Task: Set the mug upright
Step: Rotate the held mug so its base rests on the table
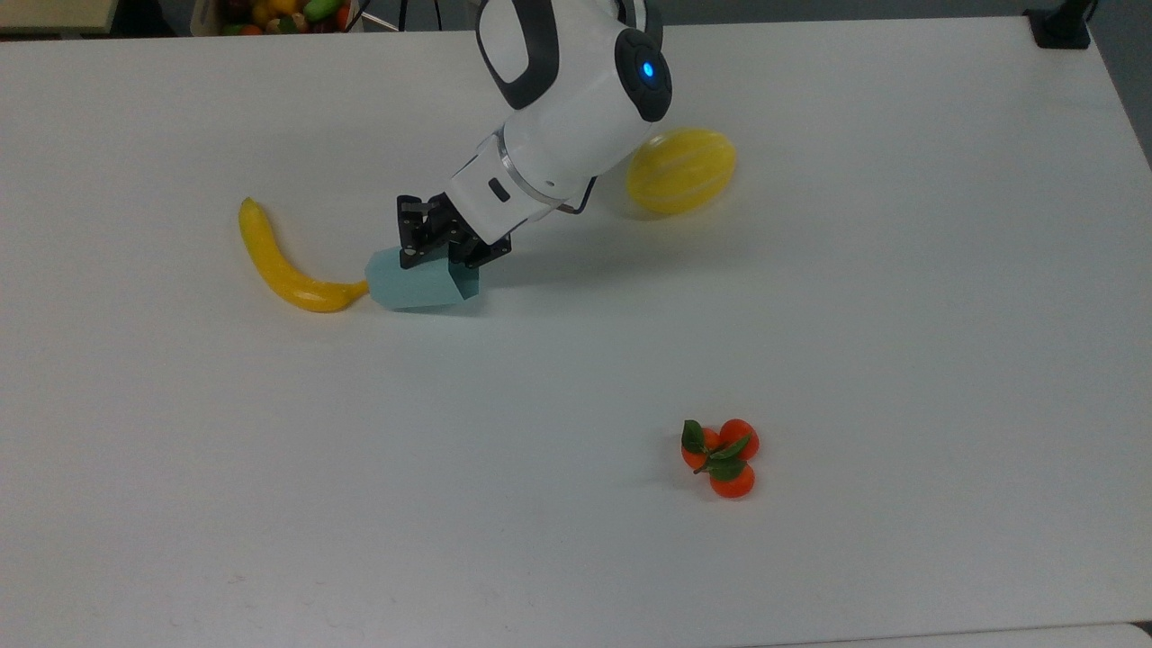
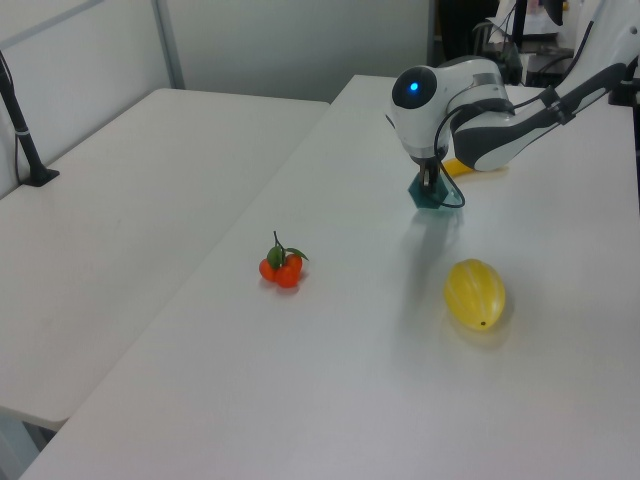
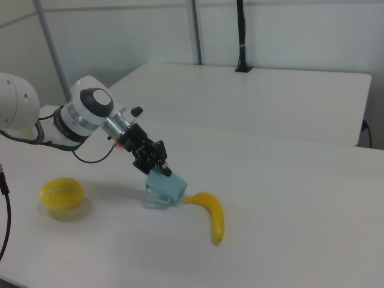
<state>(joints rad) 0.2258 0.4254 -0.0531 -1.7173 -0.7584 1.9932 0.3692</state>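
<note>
- Curved yellow banana (image 1: 283, 266) lies at the top view's left, its near tip touching or just beside the mug base; contact hard to tell.
- Small pale blue-teal faceted mug (image 1: 421, 282) on the white table (image 1: 576, 540), tipped on its side, mouth end lifted towards the top view's right; handle hard to make out.
- Black two-finger gripper (image 1: 438, 249) pinched closed on the mug's rim; fingertips partly hidden by the mug wall.
- Ribbed yellow melon (image 1: 681, 170), left edge hidden behind the arm.
- Cluster of small orange tangerines with green leaves (image 1: 722, 458), well apart, lower right.
</note>
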